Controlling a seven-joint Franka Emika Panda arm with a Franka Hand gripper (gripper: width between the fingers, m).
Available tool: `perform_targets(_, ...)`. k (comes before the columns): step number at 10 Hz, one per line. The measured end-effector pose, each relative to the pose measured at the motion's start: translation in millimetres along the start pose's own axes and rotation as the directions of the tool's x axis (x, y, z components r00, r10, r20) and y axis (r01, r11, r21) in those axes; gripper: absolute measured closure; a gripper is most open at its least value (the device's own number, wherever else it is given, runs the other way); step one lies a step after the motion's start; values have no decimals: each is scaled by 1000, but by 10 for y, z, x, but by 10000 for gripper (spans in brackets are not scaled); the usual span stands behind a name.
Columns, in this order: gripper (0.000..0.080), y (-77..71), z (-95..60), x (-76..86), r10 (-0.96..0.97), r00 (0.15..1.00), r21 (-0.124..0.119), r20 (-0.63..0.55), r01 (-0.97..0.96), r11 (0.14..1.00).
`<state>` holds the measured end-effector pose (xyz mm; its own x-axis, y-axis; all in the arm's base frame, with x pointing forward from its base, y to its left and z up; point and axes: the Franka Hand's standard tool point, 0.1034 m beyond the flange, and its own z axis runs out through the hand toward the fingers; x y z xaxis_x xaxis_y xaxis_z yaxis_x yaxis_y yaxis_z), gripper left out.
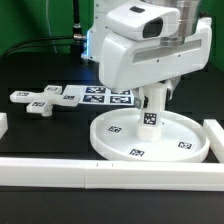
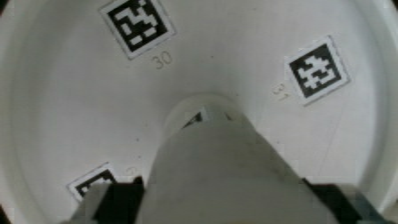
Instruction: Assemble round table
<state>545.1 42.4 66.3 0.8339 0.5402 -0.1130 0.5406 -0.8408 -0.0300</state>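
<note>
Between the fingers (image 2: 111, 202), the post (image 2: 222, 165).

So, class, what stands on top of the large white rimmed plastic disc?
A short white cylindrical post stands upright at the centre of the disc, its top held between the jaws. Square markers show around it. The post covers the central hub.

Disc (image 1: 108, 149): white, round, with a raised rim and square markers on its floor. It lies flat, directly beneath the gripper (image 1: 152, 98).

Post (image 1: 152, 119): short white cylinder with one marker on its side. It stands upright at the disc's centre, its upper end clasped in the gripper.

Foot (image 1: 42, 98): white cross with markers on top. It lies flat, well apart from the gripper, toward the exterior view's left.
</note>
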Motion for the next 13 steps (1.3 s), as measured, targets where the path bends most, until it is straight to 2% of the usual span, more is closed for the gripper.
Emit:
perform_targets(1,317,-1,1,0,15,1000,0,0,-15,1000)
perform_targets(2,184,1,2,-1,7,1000,0,0,-7,1000)
perform_targets(3,184,-4,-10,-22,-10,1000,-3,2,10,1000)
perform_targets(5,156,-29,-147,-235,-97,995,-10,-2,97,995)
perform_targets(7,150,35,-238,-581,-110,994,-1,-5,110,994)
perform_targets(9,150,8,-199,-535,-109,994,2,-2,109,994)
perform_targets(12,150,16,-191,-552,-110,994,3,0,110,994)
perform_targets(13,150,62,-181,-658,-147,989,-3,-10,147,989)
